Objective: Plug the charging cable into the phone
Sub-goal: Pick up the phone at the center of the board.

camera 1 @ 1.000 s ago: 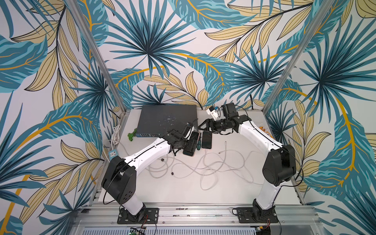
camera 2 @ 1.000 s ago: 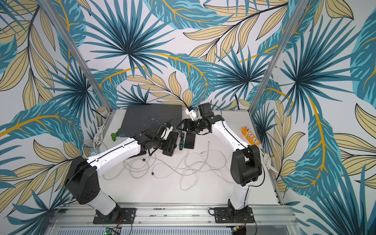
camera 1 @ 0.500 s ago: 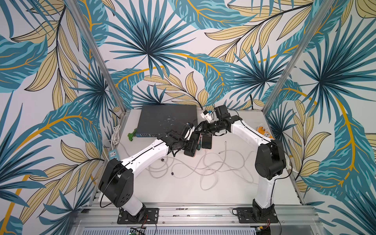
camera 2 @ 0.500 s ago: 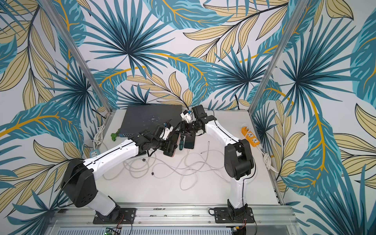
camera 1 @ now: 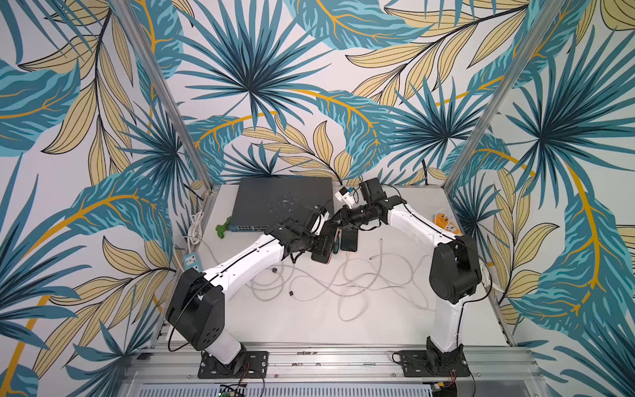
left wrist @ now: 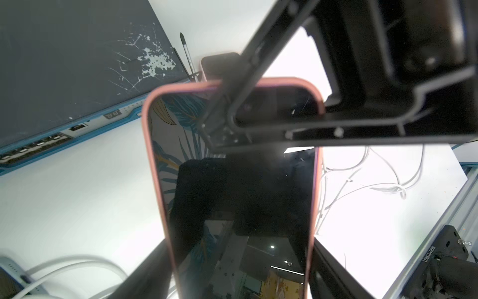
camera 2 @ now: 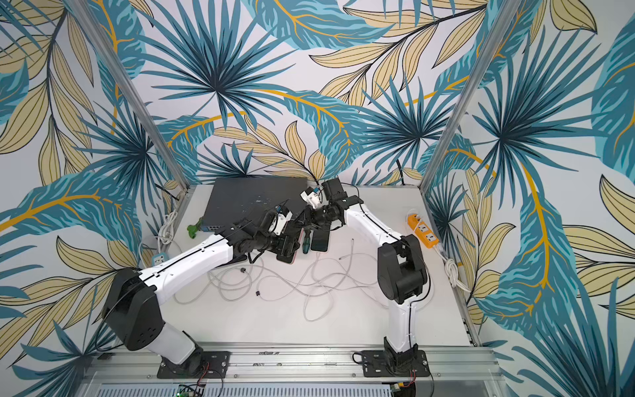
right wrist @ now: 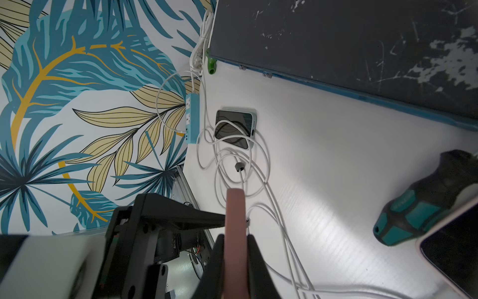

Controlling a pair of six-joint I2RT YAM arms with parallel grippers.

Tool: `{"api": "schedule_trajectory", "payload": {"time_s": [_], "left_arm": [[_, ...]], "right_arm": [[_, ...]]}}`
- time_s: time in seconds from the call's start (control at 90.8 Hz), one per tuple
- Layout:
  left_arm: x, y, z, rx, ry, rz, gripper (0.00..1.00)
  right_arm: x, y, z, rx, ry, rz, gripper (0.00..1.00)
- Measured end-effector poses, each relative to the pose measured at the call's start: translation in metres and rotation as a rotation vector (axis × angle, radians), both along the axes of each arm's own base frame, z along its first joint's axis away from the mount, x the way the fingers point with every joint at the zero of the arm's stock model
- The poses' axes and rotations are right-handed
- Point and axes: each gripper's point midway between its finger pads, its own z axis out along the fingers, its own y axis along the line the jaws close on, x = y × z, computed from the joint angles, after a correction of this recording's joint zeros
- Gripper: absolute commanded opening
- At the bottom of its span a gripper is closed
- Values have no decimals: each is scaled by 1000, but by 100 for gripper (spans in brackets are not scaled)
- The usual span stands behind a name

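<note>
Pink-cased phone (left wrist: 232, 194): left jaws clamp its sides, right jaws pinch one end. Advised: steady it, leave the port clear, then fetch charging cable (right wrist: 239, 167).

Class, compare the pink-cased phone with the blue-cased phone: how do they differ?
The pink-cased phone is held up, pinched by the right gripper; the blue-cased phone lies flat on the table. White cable loops cross the blue-cased phone, not the pink-cased phone. Both screens are dark.
</note>
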Motion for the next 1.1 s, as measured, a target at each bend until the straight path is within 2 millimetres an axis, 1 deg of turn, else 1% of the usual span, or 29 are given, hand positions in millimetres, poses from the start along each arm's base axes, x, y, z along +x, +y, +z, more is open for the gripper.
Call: {"api": "schedule_trajectory", "payload": {"time_s": [0.066, 0.11, 0.22, 0.286, 0.408, 0.518, 0.606, 0.716, 0.848, 0.981, 1.102], "left_arm": [[-4, 1, 4, -6, 1, -6, 74], [-7, 2, 10, -15, -3, -13, 76], [-19, 4, 31, -63, -42, -44, 75], [-28, 7, 49, -107, -68, -67, 75], [-46, 15, 84, -245, -94, -111, 75], [-55, 21, 104, -348, -99, -142, 75], [-60, 17, 109, -416, -70, -178, 75], [-65, 6, 113, -498, -24, -237, 74], [-70, -4, 110, -557, 30, -291, 72], [-71, -10, 104, -577, 69, -318, 62], [-73, -12, 106, -602, 87, -330, 50]], "right_arm": [[-3, -2, 5, 12, -1, 15, 0], [-6, -3, 10, 22, -3, 25, 0], [-17, -12, 35, 69, -1, 60, 0], [-25, -20, 51, 108, -6, 91, 0], [-36, -33, 80, 220, -56, 177, 0], [-45, -42, 95, 287, -79, 240, 0], [-52, -47, 99, 312, -71, 278, 0], [-57, -50, 103, 338, -58, 308, 0], [-61, -52, 109, 366, -33, 335, 0], [-66, -55, 114, 394, -10, 362, 0], [-70, -57, 116, 412, -2, 385, 0]]}}
